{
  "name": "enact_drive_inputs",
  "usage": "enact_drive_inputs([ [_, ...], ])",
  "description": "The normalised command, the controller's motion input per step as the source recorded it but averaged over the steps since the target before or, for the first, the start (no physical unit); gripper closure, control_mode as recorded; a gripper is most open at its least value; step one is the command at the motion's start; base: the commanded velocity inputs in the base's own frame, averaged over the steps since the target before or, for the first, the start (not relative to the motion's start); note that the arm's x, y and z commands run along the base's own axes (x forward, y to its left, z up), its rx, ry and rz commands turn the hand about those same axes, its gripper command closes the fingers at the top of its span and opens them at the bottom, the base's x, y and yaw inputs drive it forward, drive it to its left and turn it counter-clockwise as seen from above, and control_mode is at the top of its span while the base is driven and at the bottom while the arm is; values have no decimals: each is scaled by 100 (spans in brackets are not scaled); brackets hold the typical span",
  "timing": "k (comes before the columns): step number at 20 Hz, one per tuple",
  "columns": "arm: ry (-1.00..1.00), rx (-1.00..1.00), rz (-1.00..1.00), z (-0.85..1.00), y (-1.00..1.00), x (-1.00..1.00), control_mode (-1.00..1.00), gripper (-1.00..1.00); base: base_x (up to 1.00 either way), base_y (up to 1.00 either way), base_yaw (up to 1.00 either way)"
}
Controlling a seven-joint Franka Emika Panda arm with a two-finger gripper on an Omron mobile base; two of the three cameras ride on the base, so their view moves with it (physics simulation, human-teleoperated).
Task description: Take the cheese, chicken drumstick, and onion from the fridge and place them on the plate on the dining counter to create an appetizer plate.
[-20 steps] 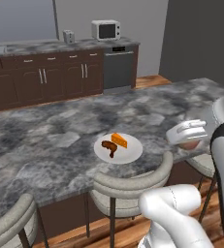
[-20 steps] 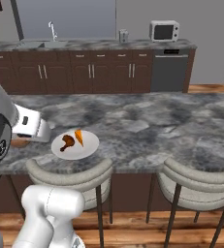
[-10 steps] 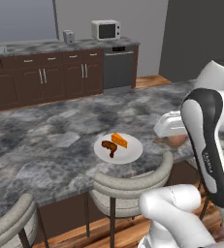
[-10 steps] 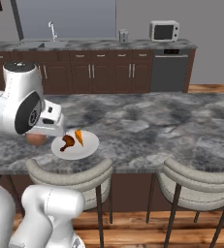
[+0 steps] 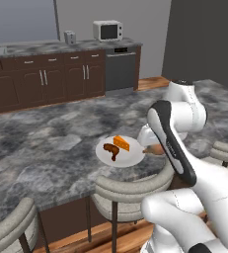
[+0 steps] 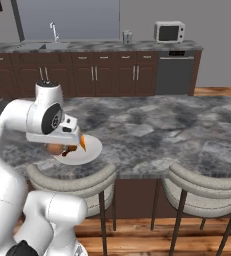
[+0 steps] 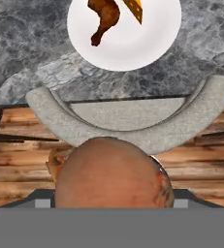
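The white plate [image 5: 128,157] lies on the grey marbled dining counter [image 5: 46,148] near its front edge. On it are the dark brown chicken drumstick [image 5: 111,149] and the orange cheese wedge [image 5: 121,143]. My gripper [image 5: 154,149] hangs at the plate's right rim, shut on the tan onion [image 5: 155,148]. In the hand view the onion [image 7: 111,172] bulges at the bottom and hides the fingertips, with the plate [image 7: 147,38], drumstick [image 7: 105,19] and cheese [image 7: 134,8] at the top. The right base view has the onion [image 6: 53,148] under the hand beside the plate [image 6: 89,152]. The fridge is out of view.
A padded beige stool [image 5: 130,185] stands right under the counter edge below the plate, and another stool [image 6: 207,182] stands further right. Wooden floor lies below. At the back are dark brown cabinets [image 5: 61,76] with a microwave [image 5: 107,30] and a sink tap [image 6: 52,31].
The arm has swung in from the side to the plate's rim, carrying the onion with it. The plate, drumstick and cheese have stayed put.
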Motion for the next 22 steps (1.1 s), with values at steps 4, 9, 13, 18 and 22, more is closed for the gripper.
enact_drive_inputs([
  [4,0,0,0,-73,0,81,-100,100,0,0,0],
  [9,0,0,0,-56,0,83,-100,100,0,0,0],
  [13,1,0,0,-43,0,92,-100,100,0,0,0],
  [18,3,0,0,-42,0,87,-100,100,0,0,0],
  [22,7,0,0,-47,0,77,-100,100,0,0,0],
])
